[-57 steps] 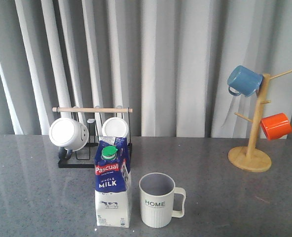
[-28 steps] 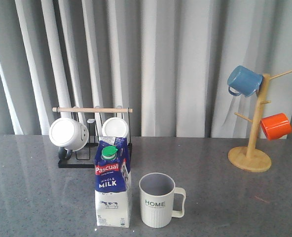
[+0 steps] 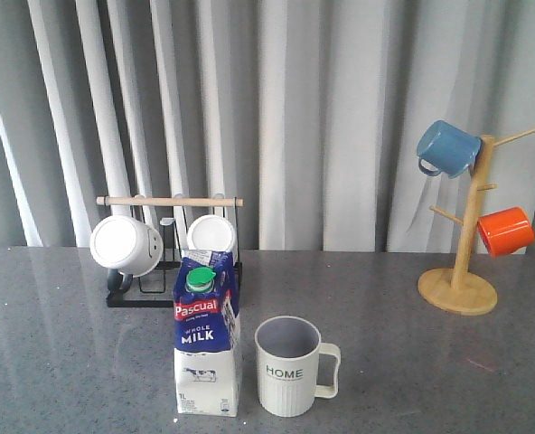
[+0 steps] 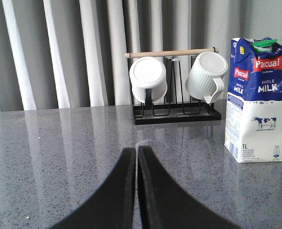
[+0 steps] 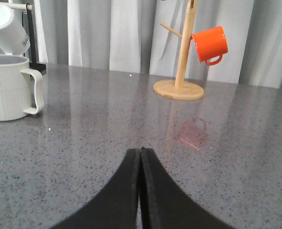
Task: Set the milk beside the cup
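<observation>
Milk carton stood upright just beside the HOME mug, nobody holding it.

The Pascual whole-milk carton (image 3: 207, 339) sat on the grey table (image 3: 412, 362), just left of the ribbed HOME mug (image 3: 290, 366), a sliver of gap between. Behind it stood the black mug rack (image 3: 170, 244); the wooden mug tree (image 3: 464, 235) was well off right. The left gripper (image 4: 136, 157) and right gripper (image 5: 140, 157) were both pinched closed, empty, clear of everything. The placing looked done to me; nothing more seemed needed.
</observation>
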Tool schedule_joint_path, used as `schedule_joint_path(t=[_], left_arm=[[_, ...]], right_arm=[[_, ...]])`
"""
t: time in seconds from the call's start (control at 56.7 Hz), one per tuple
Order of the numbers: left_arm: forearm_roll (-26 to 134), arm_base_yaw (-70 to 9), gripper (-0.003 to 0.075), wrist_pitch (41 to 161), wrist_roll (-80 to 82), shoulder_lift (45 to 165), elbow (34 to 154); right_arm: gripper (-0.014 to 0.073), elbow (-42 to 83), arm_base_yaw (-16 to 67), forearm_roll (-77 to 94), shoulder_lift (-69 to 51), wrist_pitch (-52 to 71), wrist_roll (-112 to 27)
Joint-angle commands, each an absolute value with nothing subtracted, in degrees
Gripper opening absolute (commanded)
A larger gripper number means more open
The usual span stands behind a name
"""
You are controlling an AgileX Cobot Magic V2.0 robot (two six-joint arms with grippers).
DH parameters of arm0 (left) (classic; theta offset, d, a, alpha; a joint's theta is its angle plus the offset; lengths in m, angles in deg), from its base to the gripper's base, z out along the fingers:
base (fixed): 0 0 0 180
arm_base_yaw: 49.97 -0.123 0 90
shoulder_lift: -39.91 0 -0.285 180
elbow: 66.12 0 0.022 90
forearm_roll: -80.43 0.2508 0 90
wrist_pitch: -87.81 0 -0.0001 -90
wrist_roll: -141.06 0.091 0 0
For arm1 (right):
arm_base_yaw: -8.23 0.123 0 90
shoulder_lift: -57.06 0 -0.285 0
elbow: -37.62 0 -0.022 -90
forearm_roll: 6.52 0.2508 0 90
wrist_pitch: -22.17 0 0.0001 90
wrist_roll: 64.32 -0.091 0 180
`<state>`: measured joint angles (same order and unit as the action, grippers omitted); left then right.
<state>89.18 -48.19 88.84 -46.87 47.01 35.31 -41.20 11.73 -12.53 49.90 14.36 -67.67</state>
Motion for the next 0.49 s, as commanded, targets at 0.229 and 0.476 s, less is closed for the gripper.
schedule_joint_path(t=[0.229,0.476], left_arm=[[89.0,-48.0,-0.0007,84.8,-47.6,46.3,36.5],[89.0,-48.0,-0.0007,84.8,-47.6,46.3,36.5]], right_arm=[[-0.0008,-41.8,11.3,-12.6,50.8,18.7,-67.6],[-0.0008,-41.8,11.3,-11.9,50.8,19.1,-67.6]])
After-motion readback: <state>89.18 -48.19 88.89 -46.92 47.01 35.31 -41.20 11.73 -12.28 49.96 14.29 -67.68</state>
